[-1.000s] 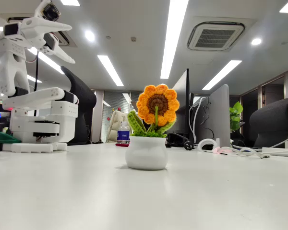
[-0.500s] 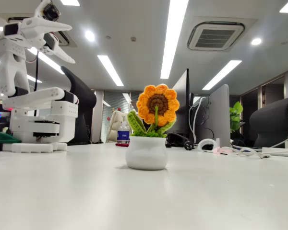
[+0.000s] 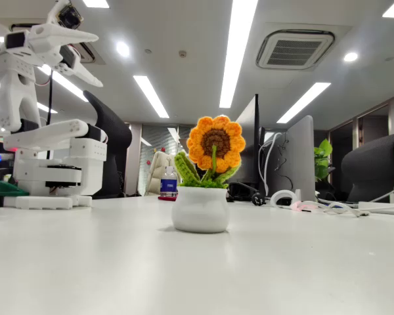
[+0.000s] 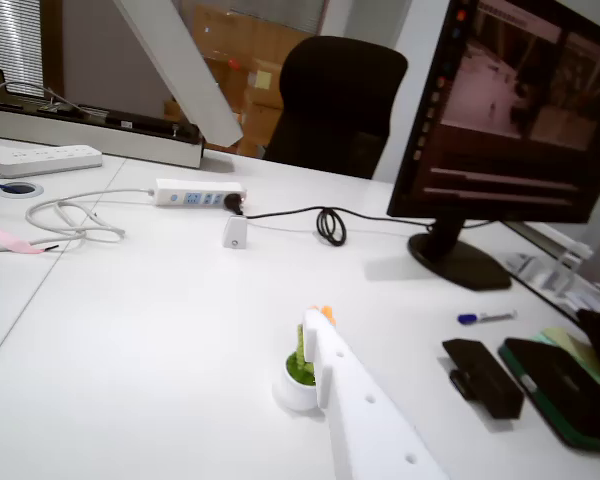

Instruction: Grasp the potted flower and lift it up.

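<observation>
The potted flower (image 3: 207, 180) stands upright on the white table (image 3: 105, 262).

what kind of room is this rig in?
Looks like an open-plan office: a white desk with a monitor, an office chair, a power strip, and ceiling strip lights above the potted flower.

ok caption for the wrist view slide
Open gripper high above the potted flower on a white desk, monitor behind.
</observation>
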`<state>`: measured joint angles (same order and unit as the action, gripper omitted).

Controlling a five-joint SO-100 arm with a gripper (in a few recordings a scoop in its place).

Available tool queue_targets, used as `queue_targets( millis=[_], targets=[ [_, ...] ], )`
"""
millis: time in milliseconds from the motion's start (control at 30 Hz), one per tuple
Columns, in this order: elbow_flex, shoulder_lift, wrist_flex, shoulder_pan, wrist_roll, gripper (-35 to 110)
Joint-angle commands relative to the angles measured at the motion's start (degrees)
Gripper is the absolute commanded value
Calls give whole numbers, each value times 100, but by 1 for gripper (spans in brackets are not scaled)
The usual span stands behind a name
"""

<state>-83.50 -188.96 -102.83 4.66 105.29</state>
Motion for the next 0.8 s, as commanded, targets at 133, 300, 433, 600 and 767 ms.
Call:
queue_targets(
  millis=[133, 300, 433, 600, 767],
  targets=[
    [-158, 9, -35, 677, 79, 73],
    [-176, 9, -44, 1081, 79, 73],
    [-149, 9, -53, 1239, 97, 73],
    [-141, 9, -44, 1327, 176, 73],
    [-158, 9, -44, 1397, 211, 73]
  ],
)
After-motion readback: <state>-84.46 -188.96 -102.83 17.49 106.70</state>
